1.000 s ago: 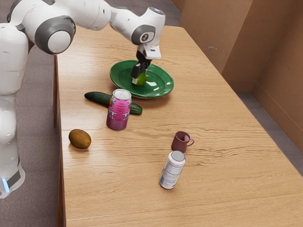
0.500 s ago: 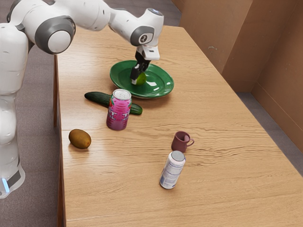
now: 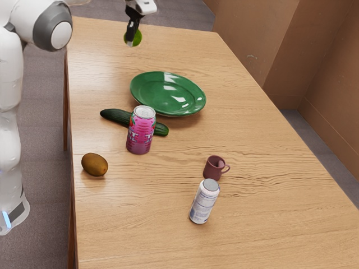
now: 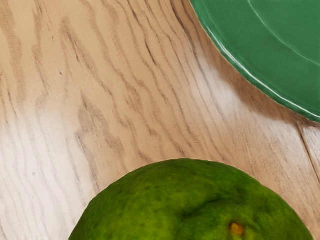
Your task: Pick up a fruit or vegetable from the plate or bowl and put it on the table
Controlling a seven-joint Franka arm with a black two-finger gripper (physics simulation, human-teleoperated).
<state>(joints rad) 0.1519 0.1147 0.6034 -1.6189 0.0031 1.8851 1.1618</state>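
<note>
High in the exterior view, my gripper (image 3: 132,35) is shut on a round green fruit (image 3: 136,38), which hangs in the air above the far part of the wooden table (image 3: 269,185). The near finger covers part of the fruit. The green plate (image 3: 168,92) rests on the table with nothing on it, nearer the camera than the fruit. In the wrist view the green fruit (image 4: 185,210) bulges large at the lower edge, over bare wood, and the rim of the plate (image 4: 270,55) lies apart from it.
A cucumber (image 3: 118,116) lies beside the plate, partly behind a pink can (image 3: 140,134). A brown kiwi-like fruit (image 3: 95,165) sits near the table's edge at the exterior view's left. A maroon mug (image 3: 213,168) and a white can (image 3: 204,203) stand close together.
My gripper has risen off the plate and moved toward the table's far end, carrying the green fruit with it. The plate and the other things have stayed where they were.
</note>
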